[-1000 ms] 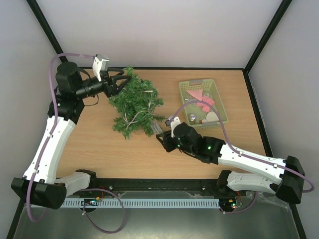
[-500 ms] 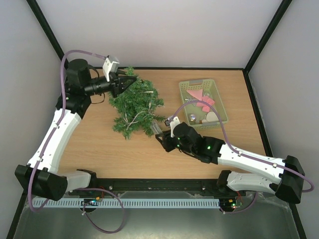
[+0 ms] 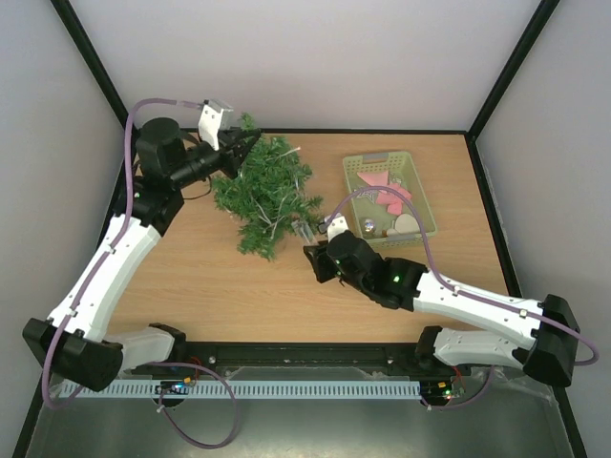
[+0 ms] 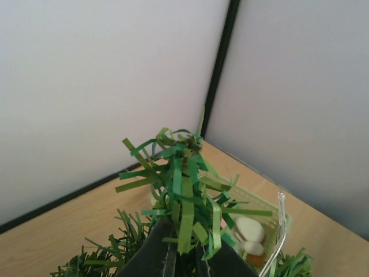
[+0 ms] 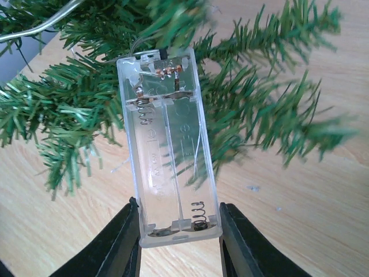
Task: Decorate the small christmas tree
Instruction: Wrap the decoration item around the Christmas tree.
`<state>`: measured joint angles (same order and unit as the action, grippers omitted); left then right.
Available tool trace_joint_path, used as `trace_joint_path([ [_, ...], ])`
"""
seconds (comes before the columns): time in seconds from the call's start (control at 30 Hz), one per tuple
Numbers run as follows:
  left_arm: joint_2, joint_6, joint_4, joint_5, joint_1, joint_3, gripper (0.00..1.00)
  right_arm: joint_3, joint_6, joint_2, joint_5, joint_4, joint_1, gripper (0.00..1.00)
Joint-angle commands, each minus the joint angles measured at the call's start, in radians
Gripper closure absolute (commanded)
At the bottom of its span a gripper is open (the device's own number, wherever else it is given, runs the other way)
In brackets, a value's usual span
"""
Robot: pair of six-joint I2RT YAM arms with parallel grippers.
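Observation:
The small christmas tree (image 3: 270, 194) lies on its side at the back left of the table, a thin light wire threaded through its branches. My left gripper (image 3: 238, 153) is shut on its tip; in the left wrist view the green needle tuft (image 4: 183, 176) sticks out from between the black fingers (image 4: 151, 254) of that gripper (image 4: 187, 257). My right gripper (image 3: 312, 252) is at the tree's lower end, shut on a clear plastic battery case (image 5: 168, 144) of the light string. That case (image 3: 305, 232) stands empty between the right gripper (image 5: 179, 231) pads, with branches (image 5: 69, 98) behind it.
A pale green basket (image 3: 427, 206) with pink and white ornaments sits at the back right, also in the left wrist view as the basket (image 4: 256, 201). Black frame posts and pale walls close the table's back and sides.
My left gripper has closed on the treetop and swung right, shifting the tree toward the back right. The right gripper followed slightly with the battery case.

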<state>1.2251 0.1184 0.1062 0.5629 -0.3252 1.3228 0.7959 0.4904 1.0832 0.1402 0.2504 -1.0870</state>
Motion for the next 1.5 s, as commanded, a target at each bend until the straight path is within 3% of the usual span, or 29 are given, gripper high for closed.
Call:
trace_joint_path([
  [0.0, -0.089, 0.0, -0.174, -0.252, -0.056, -0.017, 0.98, 0.071, 0.037, 0.039, 0.088, 0.04, -0.003, 0.69],
  [0.23, -0.121, -0.013, -0.207, -0.46, -0.16, -0.068, 0.98, 0.143, 0.134, 0.113, 0.053, 0.037, -0.002, 0.7],
  [0.6, -0.13, -0.003, -0.232, -0.658, -0.244, -0.126, 0.98, 0.135, 0.405, 0.2, -0.106, -0.194, -0.002, 0.68],
  [0.93, -0.162, -0.003, -0.258, -0.721, -0.269, -0.19, 0.98, 0.121, 0.607, 0.252, -0.208, -0.276, -0.004, 0.64],
  [1.23, -0.175, -0.002, -0.255, -0.735, -0.274, -0.201, 0.98, 0.109, 0.668, 0.277, -0.295, -0.368, -0.01, 0.55],
  [1.47, -0.175, -0.001, -0.255, -0.733, -0.278, -0.205, 0.98, 0.103, 0.611, 0.295, -0.284, -0.4, -0.015, 0.65],
])
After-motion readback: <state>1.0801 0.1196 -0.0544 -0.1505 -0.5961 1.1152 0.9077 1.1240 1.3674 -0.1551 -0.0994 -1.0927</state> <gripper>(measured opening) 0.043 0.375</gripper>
